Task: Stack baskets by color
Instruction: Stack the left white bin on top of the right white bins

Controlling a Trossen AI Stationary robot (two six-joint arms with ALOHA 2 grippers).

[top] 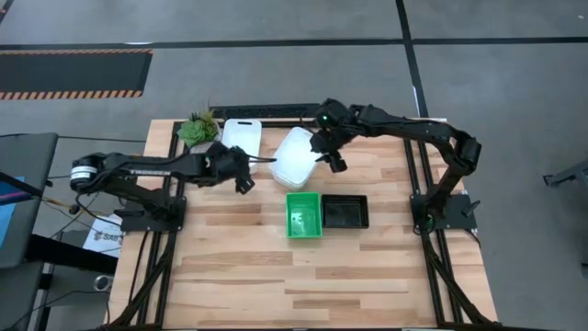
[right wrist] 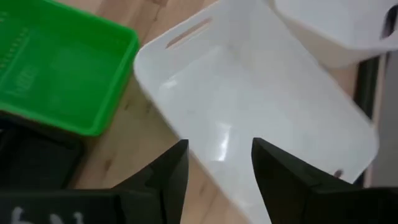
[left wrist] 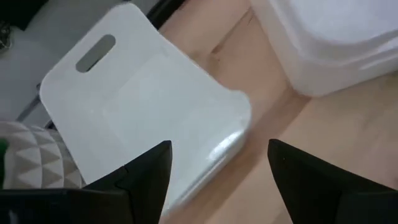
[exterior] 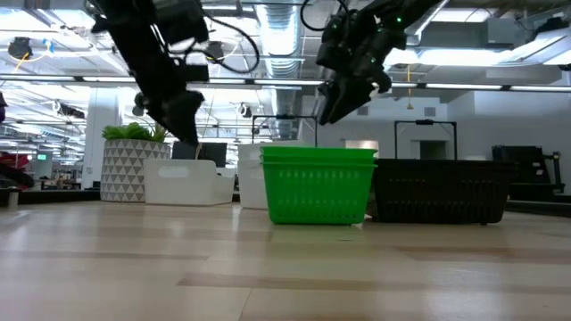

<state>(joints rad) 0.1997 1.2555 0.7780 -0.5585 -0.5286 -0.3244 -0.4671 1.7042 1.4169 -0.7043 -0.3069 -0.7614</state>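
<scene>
White basket (top: 295,158) lies just beneath the right gripper (top: 334,164), whose fingers are spread, empty.

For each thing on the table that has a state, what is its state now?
left gripper: open, empty, beside the far white basket
right gripper: open, empty, over the near white basket
far white basket: upright, apart from the near one
green basket: upright, empty
black basket: upright, beside the green one
potted plant: upright

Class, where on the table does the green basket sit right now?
In the high view the green basket sits near the table's middle, touching the black basket on its right, with a white basket just beyond it toward the far edge.
</scene>
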